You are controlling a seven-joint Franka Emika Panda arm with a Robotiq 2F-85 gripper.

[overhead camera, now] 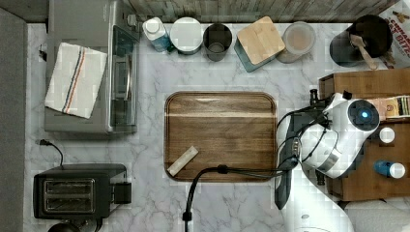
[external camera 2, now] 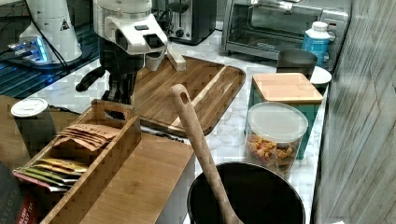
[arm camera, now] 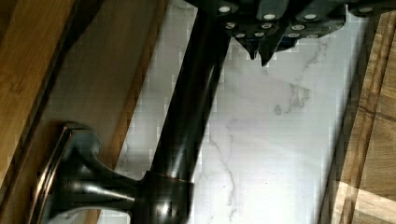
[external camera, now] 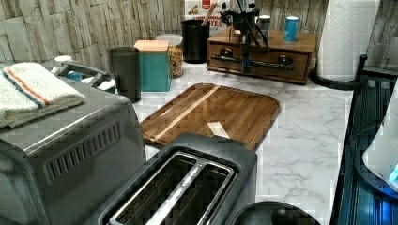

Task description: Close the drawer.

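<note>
Top view, left to right: a toaster oven [overhead camera: 92,72] with a folded towel [overhead camera: 76,79] on it sat at the far left of the marble counter [overhead camera: 150,203], w/ a black toaster [overhead camera: 77,193] below it. Mid-frame lay the dark walnut tray [overhead camera: 220,135], a small pale block [overhead camera: 183,160] resting on its lower left part. At the top view's right stood the wooden cabinet, and your arm reached over its front edge.

In the left view the drawer [external camera: 258,61] sat in that cabinet at the back of the counter, front panel about flush w/ the frame, as far as could be seen. Your hand [external camera: 245,65] hung straight down in front of it, at the long dark bar handle [external camera: 253,62].

Wrist view: the handle [arm camera: 187,116] ran just beside the fingertips [arm camera: 261,49]. They were together, not clamped on it.
</note>
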